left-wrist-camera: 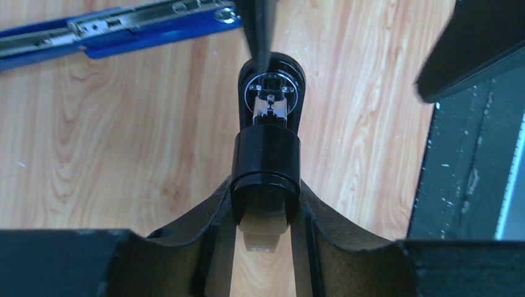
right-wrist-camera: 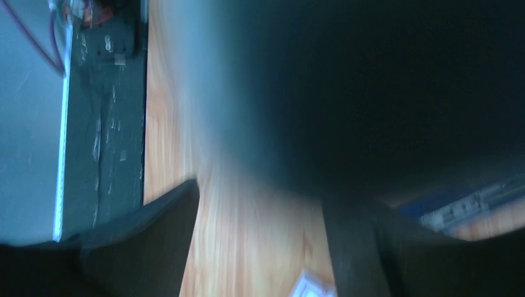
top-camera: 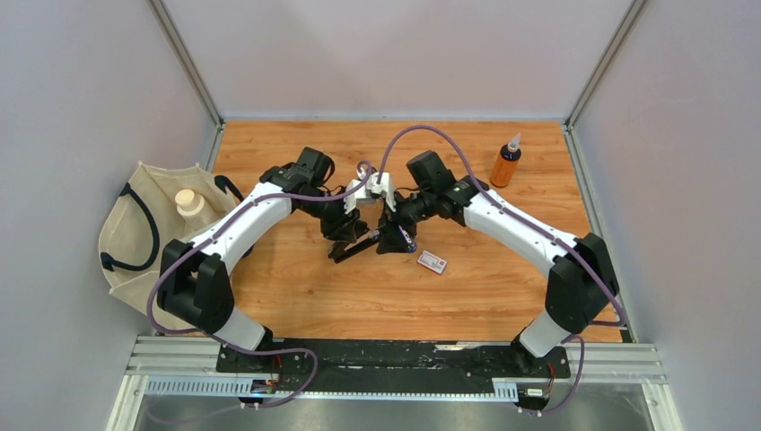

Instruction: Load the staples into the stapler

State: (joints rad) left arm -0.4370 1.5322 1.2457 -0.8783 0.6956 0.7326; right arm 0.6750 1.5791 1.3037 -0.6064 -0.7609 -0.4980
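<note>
The stapler (top-camera: 357, 246) is held above the middle of the table. A separate blue tool with a silvery channel (left-wrist-camera: 117, 28) lies flat on the wood. My left gripper (left-wrist-camera: 266, 244) is shut on the black stapler and holds it up off the table. My right gripper (right-wrist-camera: 260, 260) is open and empty, well above the wood beside the stapler, with a dark blur above it. The small white staples box with a red-pink label (top-camera: 432, 261) lies just right of the grippers; its corner shows in the right wrist view (right-wrist-camera: 312, 288). The staple strip is not visible.
An orange bottle (top-camera: 505, 164) stands at the back right. A beige bag with dark handles (top-camera: 144, 229) holding a capped bottle (top-camera: 188, 203) lies at the left edge. Grey walls enclose the table on three sides.
</note>
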